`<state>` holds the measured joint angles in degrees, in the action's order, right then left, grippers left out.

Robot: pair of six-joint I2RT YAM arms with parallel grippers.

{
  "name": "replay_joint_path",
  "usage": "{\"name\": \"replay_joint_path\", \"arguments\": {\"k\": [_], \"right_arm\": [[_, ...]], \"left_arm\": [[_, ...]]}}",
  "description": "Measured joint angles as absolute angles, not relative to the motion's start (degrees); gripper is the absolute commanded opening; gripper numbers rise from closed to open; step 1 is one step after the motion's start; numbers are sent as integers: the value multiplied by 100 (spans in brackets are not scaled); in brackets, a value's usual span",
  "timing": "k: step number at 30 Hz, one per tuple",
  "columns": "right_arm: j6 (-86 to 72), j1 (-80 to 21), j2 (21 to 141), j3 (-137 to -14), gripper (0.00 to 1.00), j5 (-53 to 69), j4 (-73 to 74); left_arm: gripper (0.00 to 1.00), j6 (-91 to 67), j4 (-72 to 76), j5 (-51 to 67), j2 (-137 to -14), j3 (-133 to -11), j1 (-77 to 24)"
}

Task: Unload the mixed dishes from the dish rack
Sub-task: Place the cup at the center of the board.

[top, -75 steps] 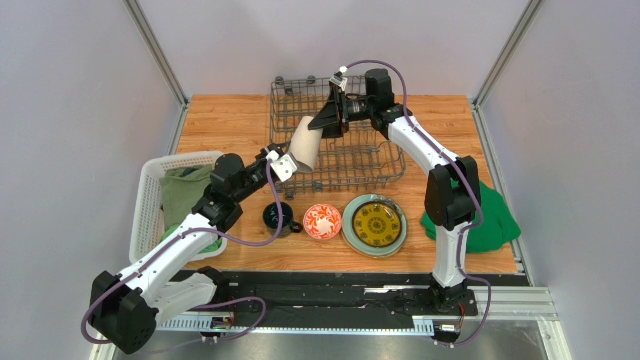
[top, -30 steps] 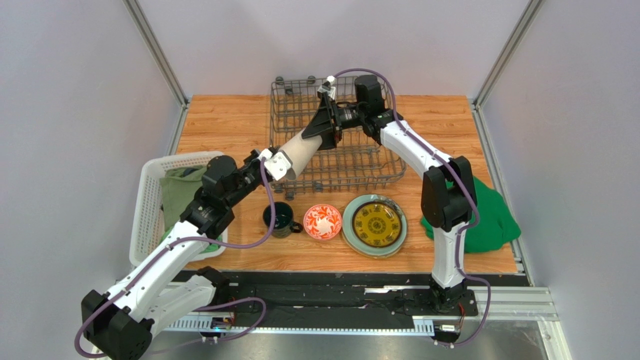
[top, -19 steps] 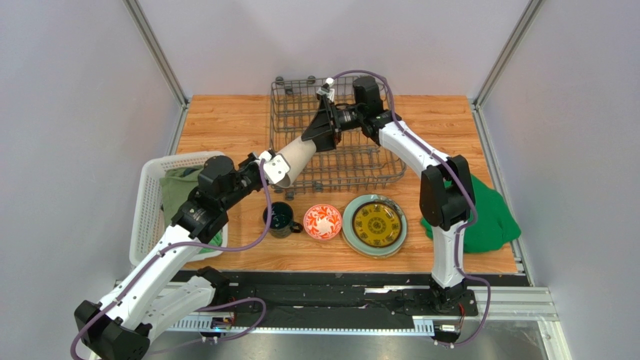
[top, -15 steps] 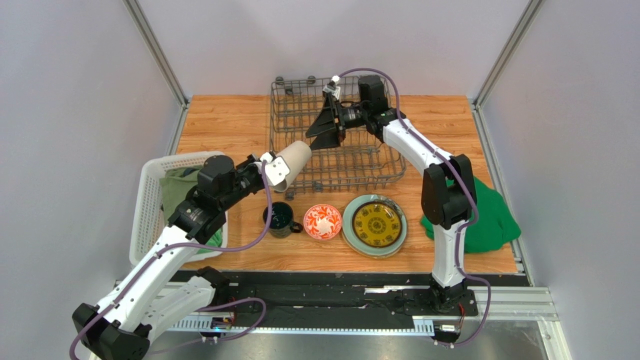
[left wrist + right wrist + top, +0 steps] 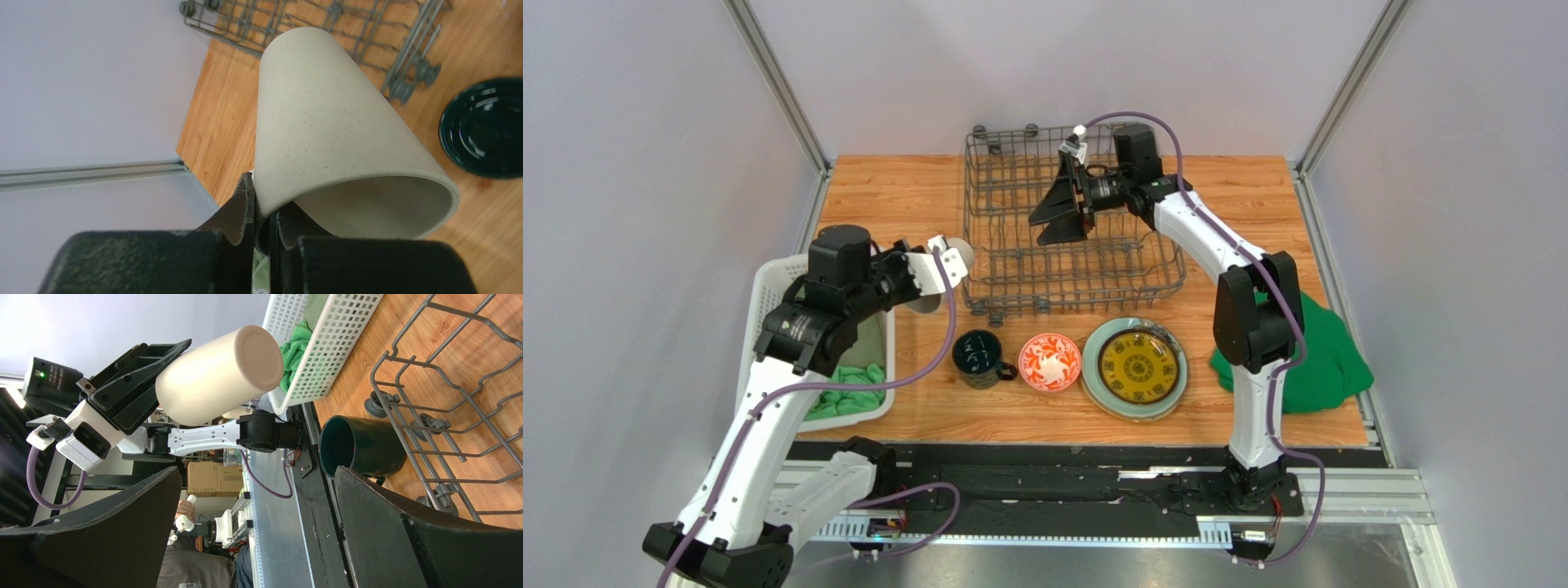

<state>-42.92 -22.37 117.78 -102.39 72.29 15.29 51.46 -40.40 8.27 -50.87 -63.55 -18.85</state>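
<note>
The wooden tabletop (image 5: 891, 196) fills the middle of the overhead view. The wire dish rack (image 5: 1100, 298) sits at its upper centre, and I can make out no dish left among its wires. A white basket (image 5: 759, 349) with green cloth in it stands at the left edge. Below the rack, in a row, lie the stack of plates (image 5: 1135, 365) with the yellow one on top, the red-and-white bowl (image 5: 1051, 361) and the dark mug (image 5: 977, 355).

The beige tumbler (image 5: 331, 141) is out of the rack, held in the air on its side between the basket and the rack's lower left corner. The left claw (image 5: 261, 208) is pinched on its wall at the rim, one finger inside and one outside. The right claw (image 5: 1063, 223) hangs spread wide over the rack with nothing in it.

The tumbler looks like glazed stoneware: stiff, smooth, weighty for its size and likely to chip. A rim pinch could let it swing or slip, so it probably wants a slow descent onto its base. The open room seems to be the bare wood left of the mug, hemmed in by the basket wall and the rack's feet.
</note>
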Motion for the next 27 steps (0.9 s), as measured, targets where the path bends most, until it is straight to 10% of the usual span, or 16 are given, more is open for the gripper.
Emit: {"name": "replay_joint_path", "arguments": {"k": [27], "right_arm": [[-3990,-2237,11754,-10202,99,7140,1743]], "left_arm": [[0,6619,-7577,252,-8396,-8097,-1673]]}}
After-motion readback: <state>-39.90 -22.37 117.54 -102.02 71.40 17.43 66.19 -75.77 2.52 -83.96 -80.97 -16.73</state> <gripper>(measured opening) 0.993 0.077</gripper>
